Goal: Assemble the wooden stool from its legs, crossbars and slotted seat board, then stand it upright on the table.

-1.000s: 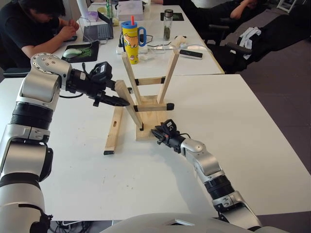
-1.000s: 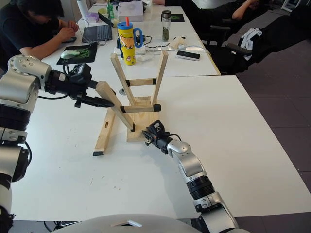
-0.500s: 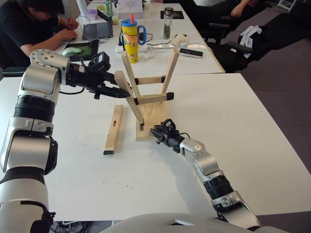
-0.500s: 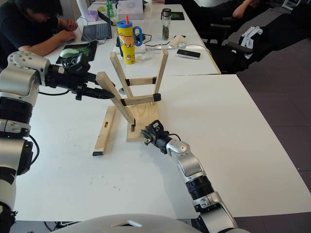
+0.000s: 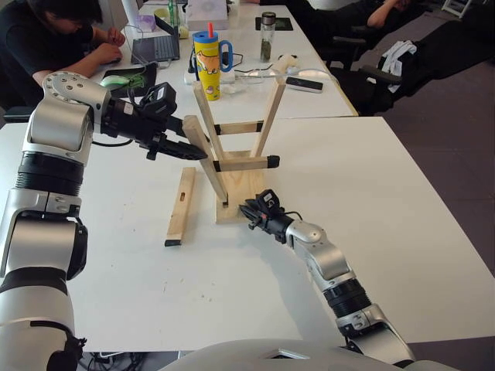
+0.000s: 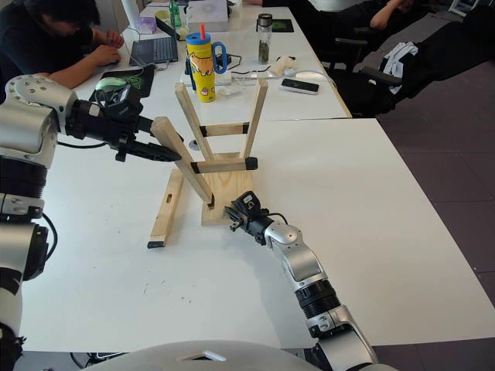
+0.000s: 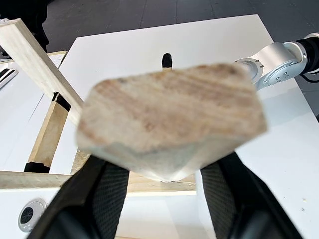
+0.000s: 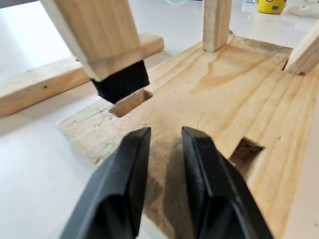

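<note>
Above the seat board, which lies flat mid-table with two legs standing in its far slots: my left gripper is clamped on the top end of a third leg. That leg is tilted, with its black-capped foot at the lip of the board's near-left slot; it is not seated, and I cannot tell whether it touches. My right gripper sits at the board's near edge, fingers narrowly parted and holding nothing. Judgement: bring the leg more upright, square the foot to the slot, then press down along its axis while the right pins the board against sliding. Mind the crossbar on this leg; it could knock the far legs. A loose leg lies just left of the board, so no sweeping there. Room to swing lies right of the board, over the white table. Beyond the board come the table edge and a yellow cup.
</note>
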{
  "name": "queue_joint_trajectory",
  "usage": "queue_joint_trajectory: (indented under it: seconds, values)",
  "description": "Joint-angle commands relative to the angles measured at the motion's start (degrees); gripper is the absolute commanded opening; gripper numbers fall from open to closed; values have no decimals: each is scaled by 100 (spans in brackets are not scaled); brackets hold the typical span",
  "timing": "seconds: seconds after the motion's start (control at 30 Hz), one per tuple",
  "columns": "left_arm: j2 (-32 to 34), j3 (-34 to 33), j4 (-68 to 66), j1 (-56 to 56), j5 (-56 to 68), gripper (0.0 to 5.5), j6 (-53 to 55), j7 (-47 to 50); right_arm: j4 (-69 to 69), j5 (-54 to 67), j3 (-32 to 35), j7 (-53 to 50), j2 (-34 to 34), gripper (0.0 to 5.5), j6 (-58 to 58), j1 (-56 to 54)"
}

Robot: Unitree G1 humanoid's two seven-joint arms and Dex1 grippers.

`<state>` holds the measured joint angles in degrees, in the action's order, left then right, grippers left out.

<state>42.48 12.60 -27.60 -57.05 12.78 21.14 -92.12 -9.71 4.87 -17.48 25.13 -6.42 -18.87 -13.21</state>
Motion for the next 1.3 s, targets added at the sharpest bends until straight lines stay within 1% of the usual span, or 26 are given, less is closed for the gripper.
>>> queue_joint_trajectory:
  seconds: [0.03,0.13,0.4,0.57,0.87,1.0,1.17,1.23,1.3]
  values:
    - [70,105,-160,175,-131,206,-151,-21,-650,-222,-238,3,-65,115,-477,476]
    - [14,87,-208,291,-153,206,-242,-2,-679,-228,-245,-1,-51,115,-461,468]
    - [-100,-35,-286,-106,-70,206,-153,10,-687,-231,-244,-19,-25,115,-454,490]
    - [-104,-15,-265,-142,-57,206,-128,-7,-699,-247,-259,-51,-4,115,-439,503]
    - [-224,-19,-345,-18,-189,206,-333,101,-698,-240,-301,-43,-14,115,-452,493]
    - [-246,29,-172,18,-155,206,-196,54,-690,-237,-309,-38,-16,115,-463,495]
    - [-324,101,385,318,-54,206,75,83,-675,-230,-321,-41,-4,115,-477,505]
    - [-284,174,487,384,-178,206,22,137,-655,-228,-336,-36,1,115,-492,508]
    - [-208,246,288,379,-374,206,-168,191,-637,-228,-344,-31,-5,115,-502,512]
